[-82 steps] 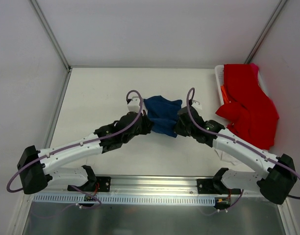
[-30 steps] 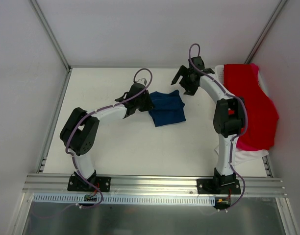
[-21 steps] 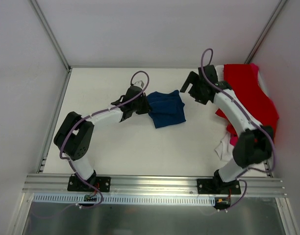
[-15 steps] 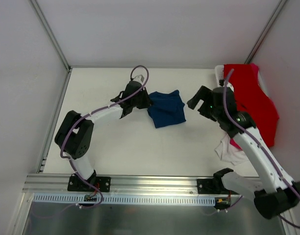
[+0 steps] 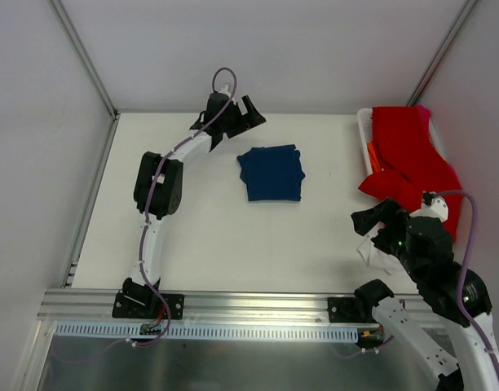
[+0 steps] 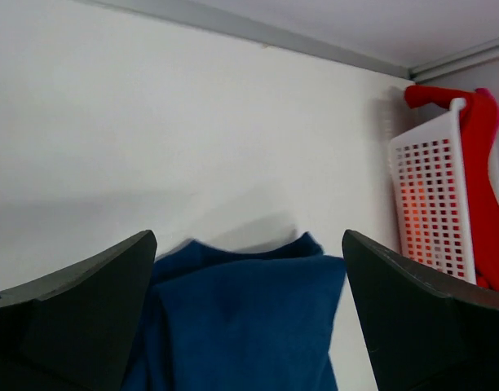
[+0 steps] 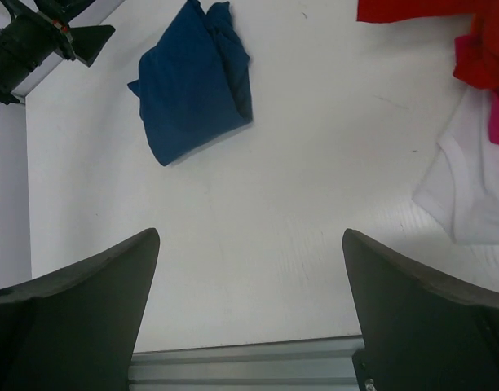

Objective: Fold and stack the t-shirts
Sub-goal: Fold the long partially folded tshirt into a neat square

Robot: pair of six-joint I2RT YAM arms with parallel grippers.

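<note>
1. My left jaws stand wide apart with nothing between them. They are held above the far side of the desk (image 5: 192,236), just beyond the navy blue t-shirt (image 5: 271,173).
2. My right jaws are also spread and empty, up over the near right part of the desk. The white t-shirt (image 7: 468,191) lies off to their right.
3. The navy t-shirt lies folded into a compact rectangle mid-desk, apart from both arms and from the other clothes. One edge is slightly bunched.
4. The red t-shirt (image 5: 412,167) is draped over the white plastic basket (image 5: 364,130) at the far right and spills off its near end onto the desk. Pink cloth (image 5: 421,109) peeks out at the basket's far corner. The red one covers the rest, so I cannot tell what else is inside.
5. The white t-shirt sits crumpled on the desk at the red one's near edge, with a bit of pink against it.
6. I judge these tees to be light, limp and unable to hold a shape. A careless pinch would gather several layers, and a folded tee would slide on the smooth desk.
7. For the red one, I would take an exposed hem or shoulder edge, one corner per arm, so it lifts out spread.
8. The risks are dragging the pink cloth along with it and snagging the fabric on the basket's rim.
9. The navy tee looks done and can serve as the base of the stack. The others remain unfolded.
</note>
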